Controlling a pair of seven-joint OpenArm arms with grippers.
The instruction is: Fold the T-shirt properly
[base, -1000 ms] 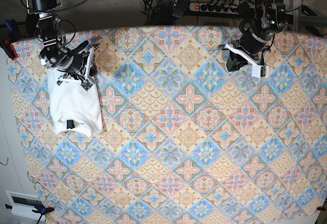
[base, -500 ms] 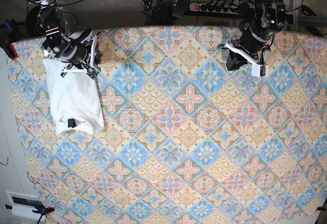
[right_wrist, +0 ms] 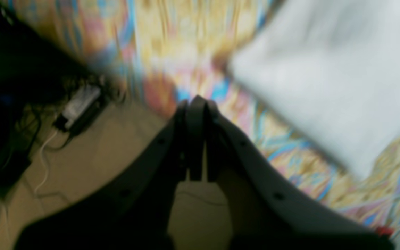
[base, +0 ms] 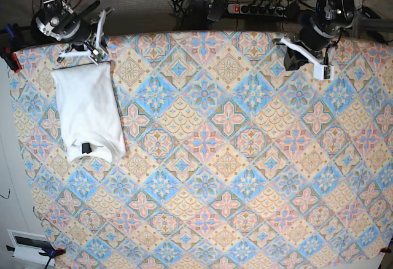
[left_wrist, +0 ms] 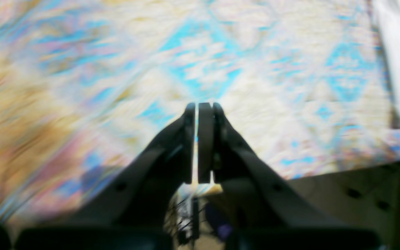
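T-shirt point(base: 88, 111): lies folded into a long white rectangle at the far left of the table in the base view, plain side up, edges mostly straight, the lower end rounded.
Tag point(base: 85, 148): small dark rectangle near the shirt's lower end.
T-shirt fabric: soft matte white, a few shallow creases; in the right wrist view it shows as a blurred white sheet point(right_wrist: 328, 76) on the patterned cloth.
Tablecloth point(base: 233, 158): covers the whole table; repeating diamond tiles with flower medallions in blue, pink, orange and cream; flat and smooth.
Right gripper point(base: 86, 34): above the shirt's top edge at the table's back corner, apart from the fabric; its dark jaws are pressed together on nothing in the right wrist view point(right_wrist: 196, 104).
Left gripper point(base: 305, 53): over the table's back edge on the opposite side, well apart from the shirt; jaws together with nothing between them in the left wrist view point(left_wrist: 201, 107).
Power strip point(base: 261, 8): black, on the floor behind the table, among cables.
Containers: cannot tell of any.
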